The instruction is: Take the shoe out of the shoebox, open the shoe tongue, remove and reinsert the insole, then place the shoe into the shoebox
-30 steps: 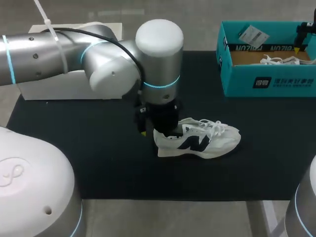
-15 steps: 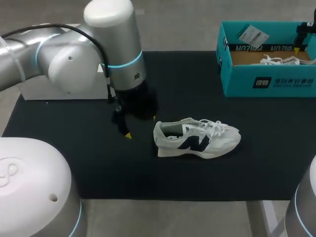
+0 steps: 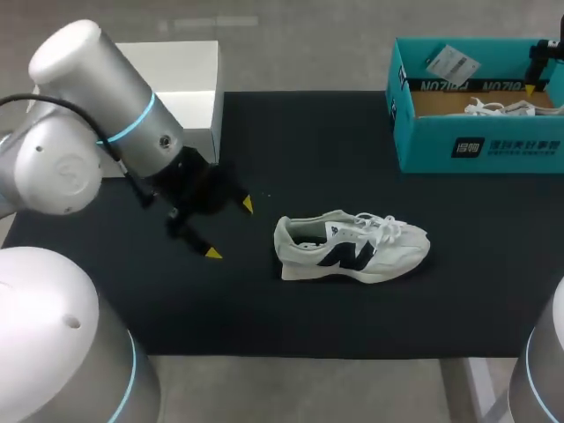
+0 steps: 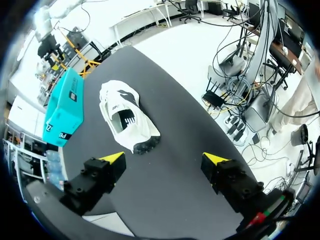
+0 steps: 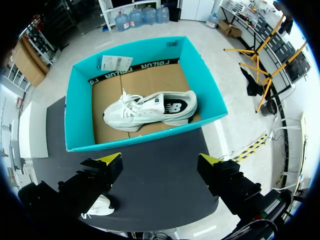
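The white sneaker (image 3: 352,249) stands on its sole near the middle of the black mat (image 3: 352,150), outside the teal shoebox (image 3: 476,141). Its toe points to 3 o'clock and its heel to 9 o'clock. From the sneaker, the shoebox sits at about 1 o'clock, well apart, and already holds a second sneaker (image 5: 150,110) lying on the cardboard floor.

The left gripper (image 3: 230,229) hangs at 9 o'clock of the heel, near it but not touching. Its fingers are spread wide and hold nothing. In the left wrist view the sneaker (image 4: 125,117) lies ahead of the gripper (image 4: 164,158), heel opening towards it. The right gripper (image 5: 160,160) hovers above the shoebox (image 5: 145,135), also spread and empty. A white box (image 3: 189,79) rests on the mat at 10 o'clock of the left gripper, close behind its arm.

From the laces lying loosely over the tongue, I cannot tell how far the insole work has got.

The likely risks:
- The shoe looks light, so one finger meeting the heel first would shove or tip it along the mat instead of pinching it.
- A grip on the soft collar alone may let the toe sag and swing.
- A shoe lowered into the box could land on the second sneaker or meet the right arm waiting there
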`<state>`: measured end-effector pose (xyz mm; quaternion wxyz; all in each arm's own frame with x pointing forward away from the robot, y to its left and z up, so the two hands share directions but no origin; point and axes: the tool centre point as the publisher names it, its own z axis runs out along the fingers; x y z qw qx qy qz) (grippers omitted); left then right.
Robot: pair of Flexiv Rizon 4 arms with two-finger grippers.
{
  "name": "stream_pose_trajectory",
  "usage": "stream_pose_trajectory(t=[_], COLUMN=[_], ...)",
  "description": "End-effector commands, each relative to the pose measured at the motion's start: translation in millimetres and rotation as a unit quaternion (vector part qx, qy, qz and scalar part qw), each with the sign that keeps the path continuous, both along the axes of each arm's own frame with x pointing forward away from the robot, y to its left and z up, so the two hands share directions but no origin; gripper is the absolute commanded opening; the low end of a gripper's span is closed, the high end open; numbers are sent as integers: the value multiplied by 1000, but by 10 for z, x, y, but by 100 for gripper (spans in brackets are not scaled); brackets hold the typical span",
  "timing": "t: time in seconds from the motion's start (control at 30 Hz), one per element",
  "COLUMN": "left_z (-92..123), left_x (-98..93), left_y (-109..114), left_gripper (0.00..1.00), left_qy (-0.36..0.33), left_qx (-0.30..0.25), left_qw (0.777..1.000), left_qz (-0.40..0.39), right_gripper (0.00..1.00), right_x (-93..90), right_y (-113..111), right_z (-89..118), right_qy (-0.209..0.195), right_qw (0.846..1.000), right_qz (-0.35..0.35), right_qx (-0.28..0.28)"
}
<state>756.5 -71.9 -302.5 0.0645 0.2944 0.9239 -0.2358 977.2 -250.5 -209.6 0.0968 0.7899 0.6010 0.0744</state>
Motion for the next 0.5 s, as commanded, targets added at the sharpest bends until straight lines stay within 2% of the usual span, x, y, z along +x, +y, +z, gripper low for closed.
stream_pose_trajectory(t=[0.03,0.13,0.2,0.27,0.37,0.5], left_z=[-33,-120,-171,-223,-271,-315], left_x=[-46,-105,-138,-155,-128,-65], left_y=[67,78,59,37,28,10], left_gripper=[100,100,100,100,100,100], left_qy=[-76,-41,2,17,39,59], left_qx=[-86,-105,-151,-163,-196,-210], left_qw=[992,991,980,973,954,942], left_qz=[41,78,126,160,222,254], right_gripper=[100,100,100,100,100,100], right_x=[4,4,4,4,4,4], right_y=[-2,-2,-2,-2,-2,-2], right_z=[-2,-2,-2,-2,-2,-2], right_qy=[0,0,0,0,0,0], right_qw=[1000,1000,1000,1000,1000,1000], right_qz=[0,0,0,0,0,0], right_qx=[0,0,0,0,0,0])
